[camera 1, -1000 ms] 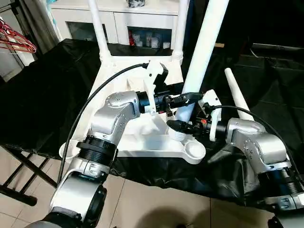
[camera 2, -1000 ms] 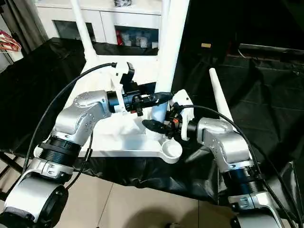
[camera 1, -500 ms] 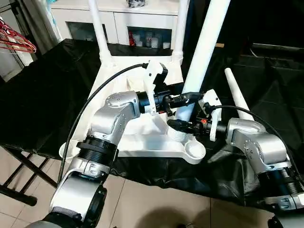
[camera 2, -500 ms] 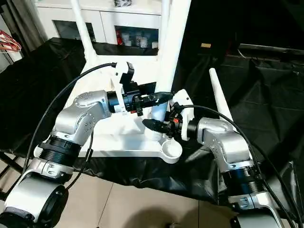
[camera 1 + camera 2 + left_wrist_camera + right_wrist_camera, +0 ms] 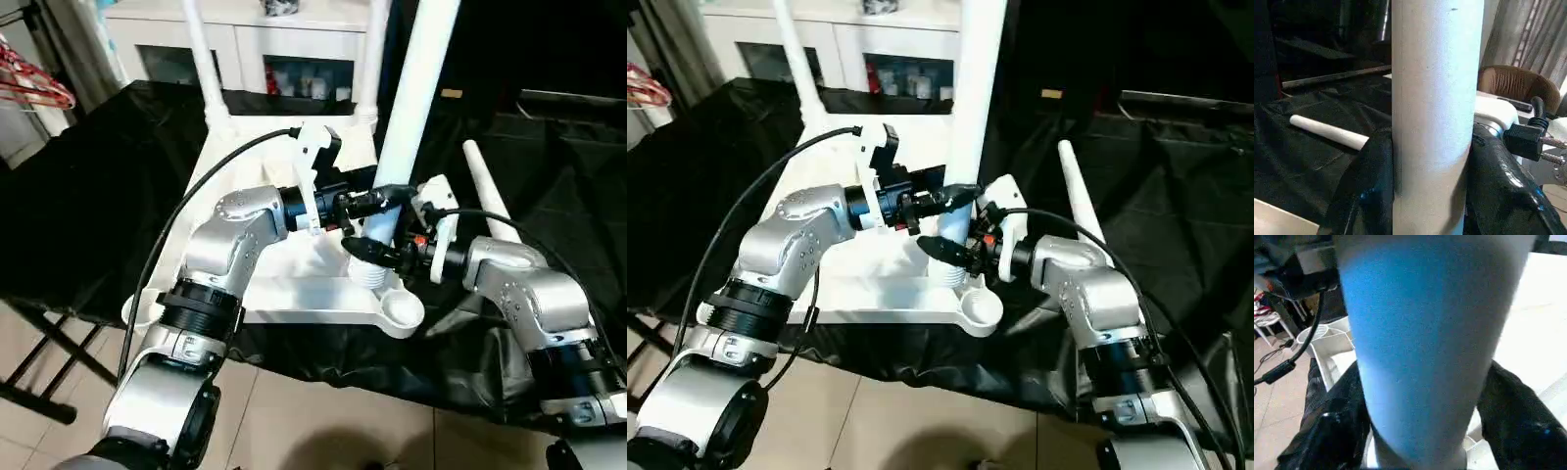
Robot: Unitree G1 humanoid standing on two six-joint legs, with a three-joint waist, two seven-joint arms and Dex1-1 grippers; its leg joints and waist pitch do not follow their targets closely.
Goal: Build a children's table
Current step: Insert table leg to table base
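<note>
**Two grippers at one table leg**

The bench (image 5: 88, 196), draped in black cloth, carries the children's table top (image 5: 294, 284), which lies upside down with its ribbed underside facing up. That top is the landmark here. Beyond its far edge stands a white cabinet (image 5: 250, 39) with glass doors. Two legs (image 5: 201, 59) already rise from the top's far corner sockets. At the top's near right corner an empty round socket (image 5: 402, 311) sits open; just inside it, a third leg (image 5: 411, 108) stands upright, its foot at the neighbouring socket. A fourth leg (image 5: 490, 201) lies flat on the black cloth, off the top's right side.

The left gripper (image 5: 377, 201) reaches across the top from the left and is clamped on the standing leg, one black finger (image 5: 1369, 191) pressed against each side of the tube. The right gripper (image 5: 377, 253) comes in from the right, lower on the same leg and just above the top; its fingers (image 5: 1332, 426) flank the tube, and I cannot tell whether they press it or stand loose.
</note>
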